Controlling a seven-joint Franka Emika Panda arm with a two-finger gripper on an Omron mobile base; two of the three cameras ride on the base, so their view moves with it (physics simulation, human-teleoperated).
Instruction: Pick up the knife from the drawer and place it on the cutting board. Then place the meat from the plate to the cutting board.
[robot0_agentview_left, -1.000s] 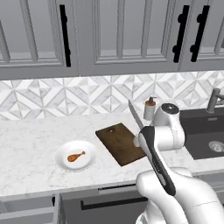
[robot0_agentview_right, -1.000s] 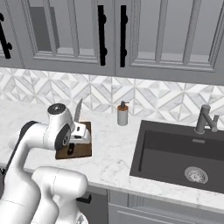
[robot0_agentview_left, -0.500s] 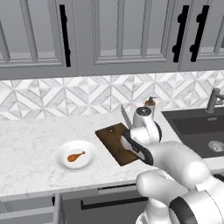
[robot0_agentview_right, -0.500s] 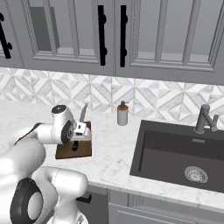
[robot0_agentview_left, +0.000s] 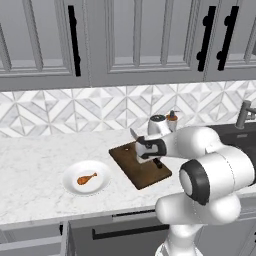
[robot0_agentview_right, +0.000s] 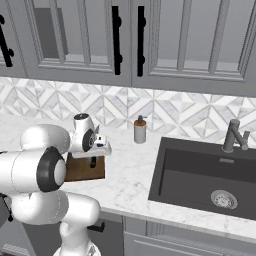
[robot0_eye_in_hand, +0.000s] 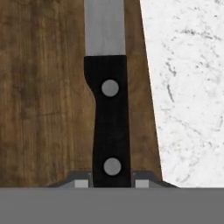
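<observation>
Gripper (robot0_agentview_left: 156, 163): clamped on the knife's (robot0_eye_in_hand: 109, 118) black handle, centre of left base frame.
Knife: low over the cutting board (robot0_agentview_left: 140, 165), blade running to hand frame's top.
Meat (robot0_agentview_left: 86, 178): on the plate (robot0_agentview_left: 103, 181), left of board.

arm (robot0_agentview_left: 210, 150): bulky rounded white segments are seen
joints: dark discs are set into the white shells
gripper (robot0_agentview_left: 157, 162): small dark fingers under a pale grey block
base: a white column is seen
</observation>
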